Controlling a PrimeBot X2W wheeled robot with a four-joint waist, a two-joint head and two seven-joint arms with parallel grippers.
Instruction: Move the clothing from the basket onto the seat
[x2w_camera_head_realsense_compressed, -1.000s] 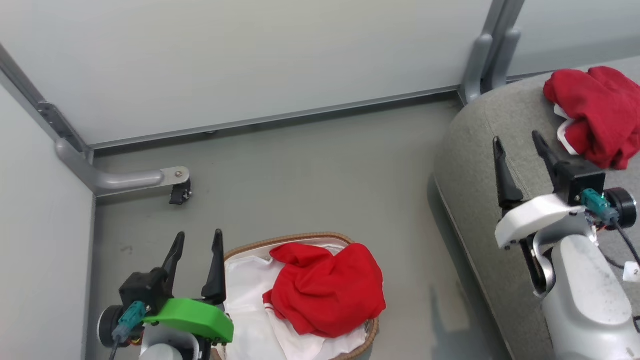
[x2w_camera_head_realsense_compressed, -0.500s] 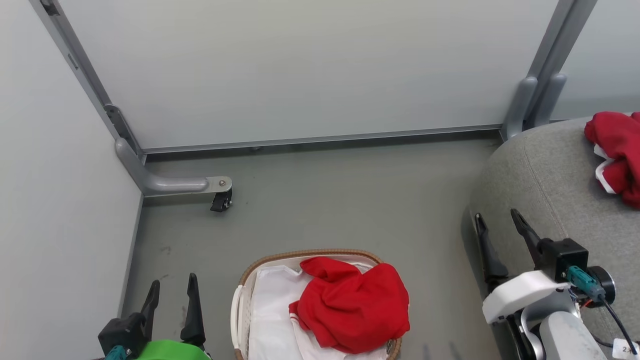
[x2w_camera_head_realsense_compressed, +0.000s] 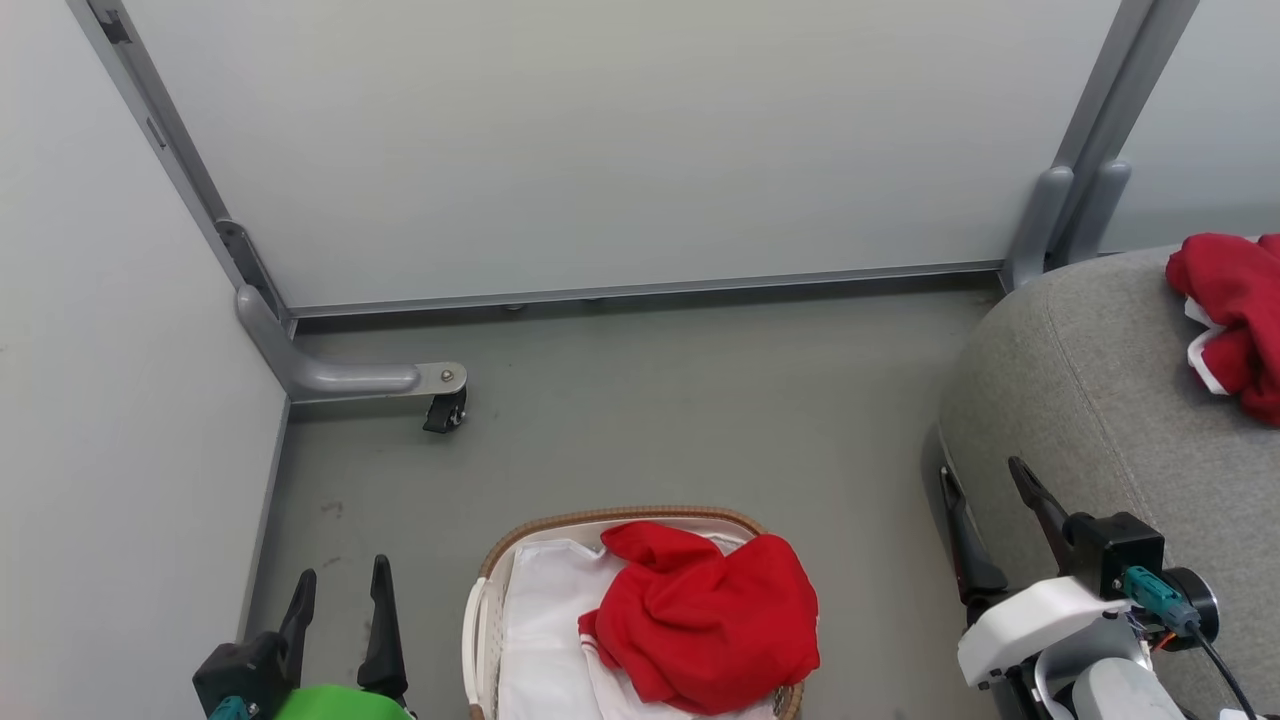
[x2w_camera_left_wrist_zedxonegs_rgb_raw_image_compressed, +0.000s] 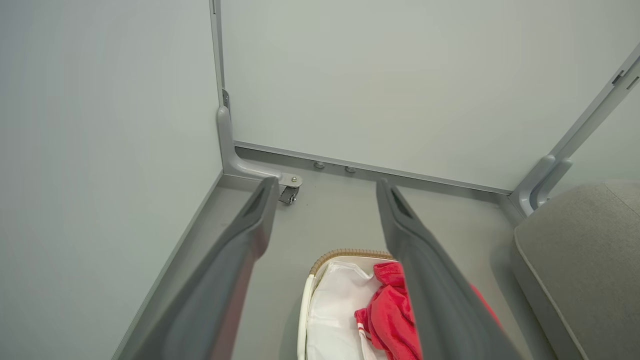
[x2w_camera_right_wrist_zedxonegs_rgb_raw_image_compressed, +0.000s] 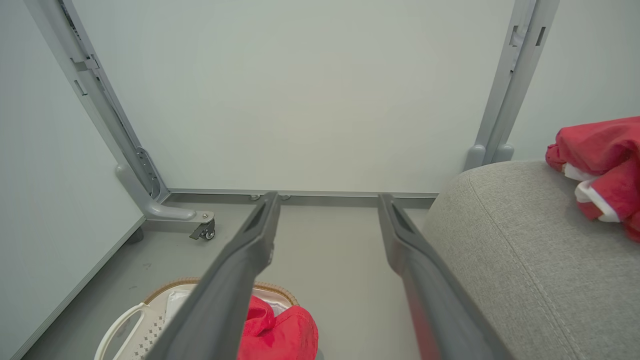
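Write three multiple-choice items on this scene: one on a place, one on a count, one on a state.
1. The basket stands: A on a shelf; B on the floor; C on a table.
2. Heaps of red clothing in view: A one; B two; C three.
3. The left pincer is: A shut on cloth; B shut on a handle; C open and empty.
Key: 1 B, floor lies round it. 2 B, one in the basket, one on the seat. 3 C, its fingers stand apart, nothing between.
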